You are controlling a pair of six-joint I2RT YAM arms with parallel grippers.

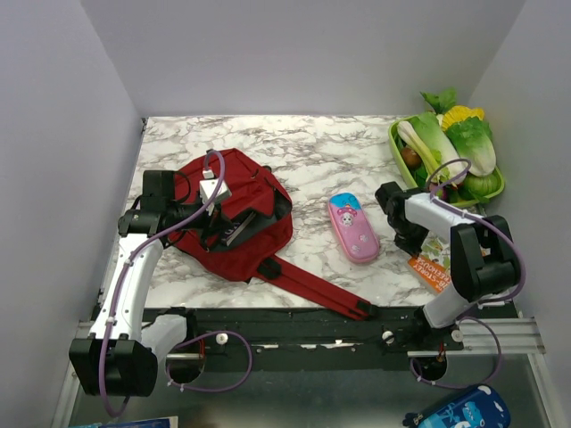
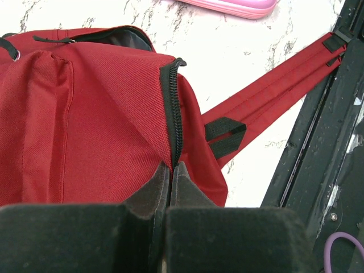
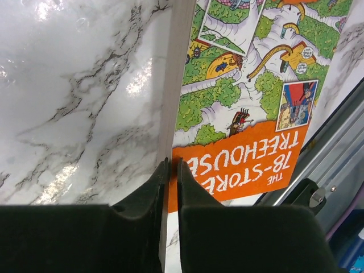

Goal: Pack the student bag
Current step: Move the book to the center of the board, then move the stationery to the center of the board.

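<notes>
The red bag (image 1: 234, 214) lies on the left of the table (image 1: 321, 165). The left gripper (image 2: 170, 169) is shut on its zip (image 2: 172, 108) — hold the mouth wide. The right gripper (image 3: 170, 166) pinches the book (image 3: 250, 131) by its edge — lift slowly, no slipping.

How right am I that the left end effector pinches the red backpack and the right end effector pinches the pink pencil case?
Only partly. The left end effector pinches the red backpack, but the right end effector pinches the edge of a book, not the pencil case, which lies free. The right wrist view shows it.
</notes>
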